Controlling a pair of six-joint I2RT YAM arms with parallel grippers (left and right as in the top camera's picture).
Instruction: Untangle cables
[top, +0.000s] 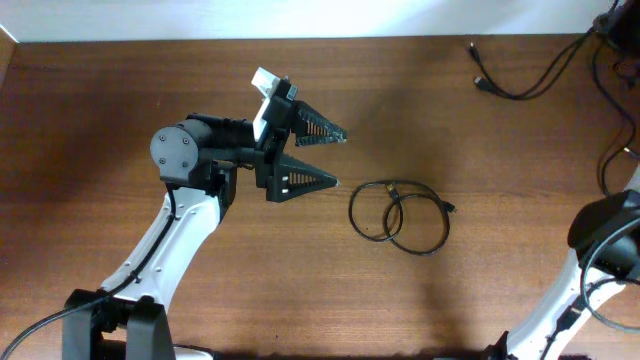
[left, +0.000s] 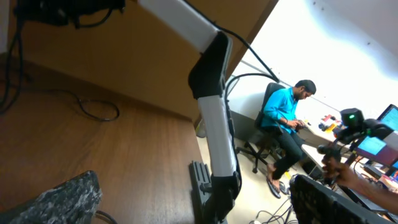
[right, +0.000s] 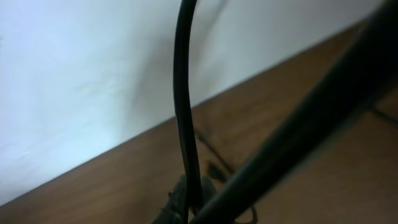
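Thin black cables (top: 400, 216) lie on the wooden table right of centre, as two overlapping loops with small plugs at the ends. My left gripper (top: 335, 157) is open and empty, hovering just left of the loops with its jaws pointing at them. In the left wrist view its two dark fingers (left: 193, 202) sit far apart, with a bit of cable (left: 99, 218) by the left finger. Another thin black cable (top: 512, 86) lies at the far right and also shows in the left wrist view (left: 93, 107). My right gripper (top: 620, 22) is a dark shape at the top right corner. The right wrist view is blurred, with a black cord (right: 184, 112) running up from dark jaws (right: 186, 202).
The right arm (top: 606, 235) rises along the right edge, with thicker black wires (top: 612, 110) hanging near it. The left arm (top: 190, 155) reaches in from the bottom left. Beyond the table edge, a person (left: 287, 115) sits at a desk.
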